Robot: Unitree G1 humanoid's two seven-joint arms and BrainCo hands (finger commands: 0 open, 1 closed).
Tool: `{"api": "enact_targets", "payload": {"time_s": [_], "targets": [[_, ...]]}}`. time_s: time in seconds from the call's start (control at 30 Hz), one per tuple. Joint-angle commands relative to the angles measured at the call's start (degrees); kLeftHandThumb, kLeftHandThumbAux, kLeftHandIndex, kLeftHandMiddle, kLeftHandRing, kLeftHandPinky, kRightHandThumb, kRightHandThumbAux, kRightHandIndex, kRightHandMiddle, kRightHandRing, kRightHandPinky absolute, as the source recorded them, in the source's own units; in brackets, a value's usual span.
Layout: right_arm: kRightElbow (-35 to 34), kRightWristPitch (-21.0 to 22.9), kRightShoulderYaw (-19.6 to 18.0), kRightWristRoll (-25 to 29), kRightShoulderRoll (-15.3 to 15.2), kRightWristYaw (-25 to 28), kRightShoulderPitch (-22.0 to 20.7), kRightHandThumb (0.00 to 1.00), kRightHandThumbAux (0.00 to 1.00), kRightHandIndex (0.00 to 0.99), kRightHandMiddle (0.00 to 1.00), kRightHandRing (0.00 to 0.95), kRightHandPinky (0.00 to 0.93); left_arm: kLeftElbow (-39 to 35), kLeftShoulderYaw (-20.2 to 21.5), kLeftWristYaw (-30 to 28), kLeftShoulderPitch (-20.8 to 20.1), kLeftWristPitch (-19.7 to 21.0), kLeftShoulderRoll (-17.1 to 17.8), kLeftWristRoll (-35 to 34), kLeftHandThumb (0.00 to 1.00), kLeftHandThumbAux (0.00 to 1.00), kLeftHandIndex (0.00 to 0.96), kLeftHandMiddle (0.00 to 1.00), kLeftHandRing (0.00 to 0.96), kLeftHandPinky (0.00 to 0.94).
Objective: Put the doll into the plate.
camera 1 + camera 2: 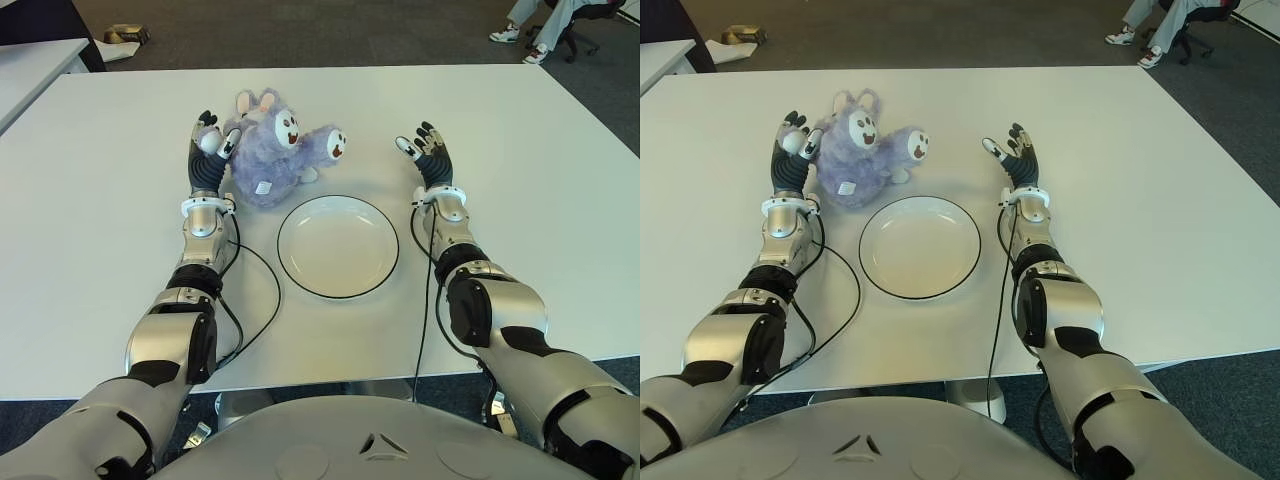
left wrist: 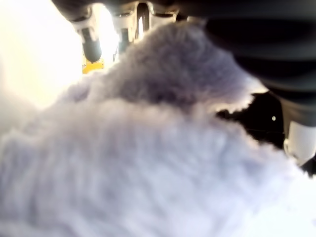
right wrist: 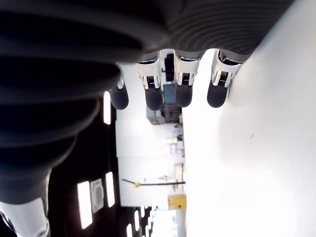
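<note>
The doll [image 1: 272, 150] lies on the counter [image 1: 540, 200] just behind the plate [image 1: 338, 246]. The left hand [image 1: 210, 150] presses its side, fingers apart, not yet clamped; the right hand [image 1: 428, 152] hovers spread, holding nothing. Judged soft, light and compressible; grip the plush body.

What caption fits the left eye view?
Left hand against fluffy purple plush doll beyond empty black-rimmed white plate; right hand open.

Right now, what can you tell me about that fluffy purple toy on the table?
The doll is a plush animal with shaggy lilac fur, a white face with dark eyes and an open mouth, pale ears, a white foot pad and a small tag. It lies slumped on the white table, just beyond the plate, not in it. The left hand presses against its side, fur filling the left wrist view.
</note>
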Motion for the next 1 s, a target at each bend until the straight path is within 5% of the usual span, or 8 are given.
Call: {"api": "enact_targets", "payload": {"time_s": [0.03,1.0], "targets": [[3.1,3.1,0.3,-0.2,1.3,0.1,5.0,0.045,0.663,0.016,0.042,0.028,0.013,5.4,-0.2,-0.2,7.1,-0.1,-1.9,0.3,0.0,0.494,0.0,0.106,0.087,0.048],[3.1,3.3,-0.2,0.6,1.5,0.4,4.6,0.063,0.663,0.016,0.045,0.034,0.023,6.5,0.0,-0.5,6.2,0.6,-1.6,-0.2,0.0,0.499,0.0,0.099,0.081,0.04]]}}
